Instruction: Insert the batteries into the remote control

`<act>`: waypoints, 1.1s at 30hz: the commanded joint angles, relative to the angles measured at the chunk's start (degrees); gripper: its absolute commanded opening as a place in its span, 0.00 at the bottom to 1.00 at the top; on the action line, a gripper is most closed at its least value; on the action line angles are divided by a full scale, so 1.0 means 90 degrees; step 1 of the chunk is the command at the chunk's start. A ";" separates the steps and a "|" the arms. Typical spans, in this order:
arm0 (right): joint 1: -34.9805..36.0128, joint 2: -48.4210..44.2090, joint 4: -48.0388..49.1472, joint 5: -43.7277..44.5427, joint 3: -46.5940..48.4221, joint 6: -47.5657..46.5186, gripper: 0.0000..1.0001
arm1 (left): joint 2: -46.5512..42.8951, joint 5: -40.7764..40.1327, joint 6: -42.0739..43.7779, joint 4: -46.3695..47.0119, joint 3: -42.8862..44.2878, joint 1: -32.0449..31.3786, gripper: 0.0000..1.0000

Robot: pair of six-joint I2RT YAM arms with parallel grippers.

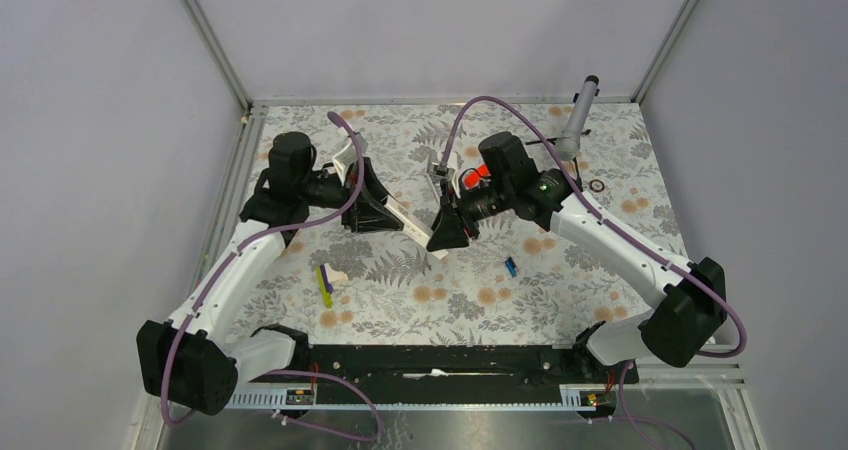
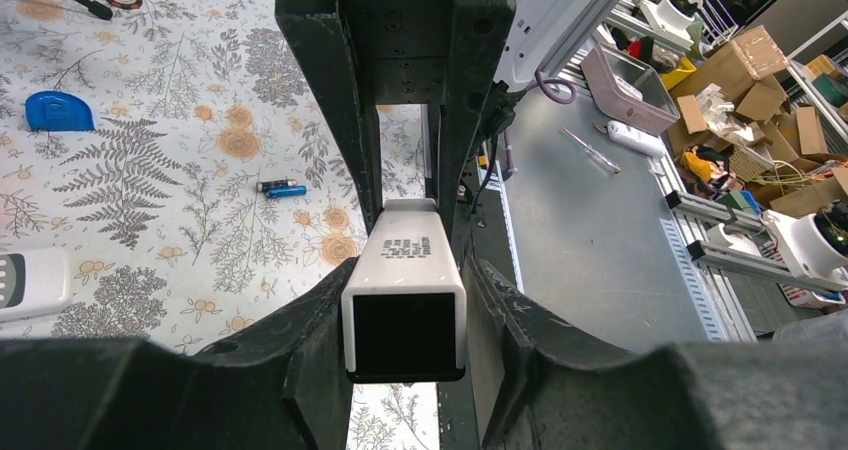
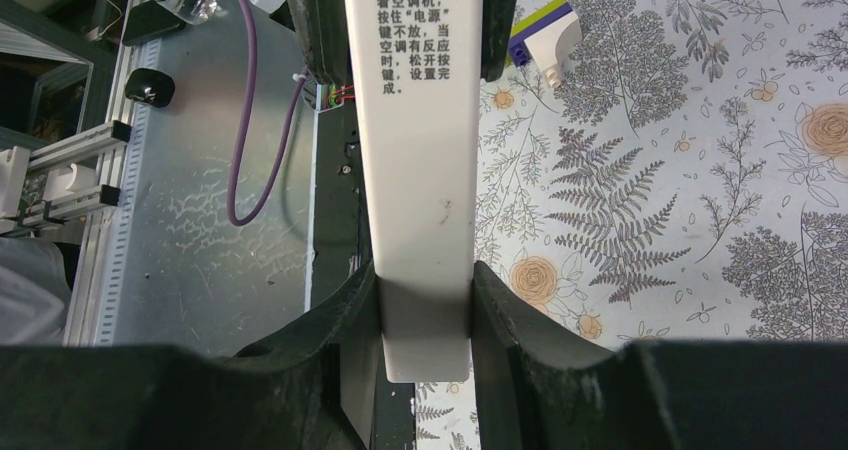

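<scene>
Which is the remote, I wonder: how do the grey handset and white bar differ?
The grey handset lies loose on the table; the white bar is clamped by the right gripper. The handset shows a display; the bar shows printed text. Both are pale and rectangular.

The bar (image 3: pixel 420 170) is white with black print, the battery (image 1: pixel 510 266) blue, the cloth (image 1: pixel 440 300) grey-ferned with orange flowers.

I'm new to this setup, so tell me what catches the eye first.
Both arms meet mid-table: the right gripper clamps a long white bar, printed with Chinese text. A small blue battery lies on the floral table, nearer the right arm.
</scene>
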 commanded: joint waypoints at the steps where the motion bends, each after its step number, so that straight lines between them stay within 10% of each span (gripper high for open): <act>1: 0.0028 -0.0183 0.0384 0.0063 0.0310 0.0077 0.17 | -0.0229 0.0408 0.0477 -0.0360 0.0294 0.0068 0.41; 8: 0.0030 -0.0152 0.0380 0.0043 0.0285 0.0087 0.17 | -0.0246 0.0283 0.0505 -0.0364 0.0339 0.0081 0.29; 33: 0.0029 -0.0120 0.0582 0.0179 0.0213 0.0212 0.19 | -0.0212 0.0133 0.0437 -0.0367 0.0378 0.0082 0.42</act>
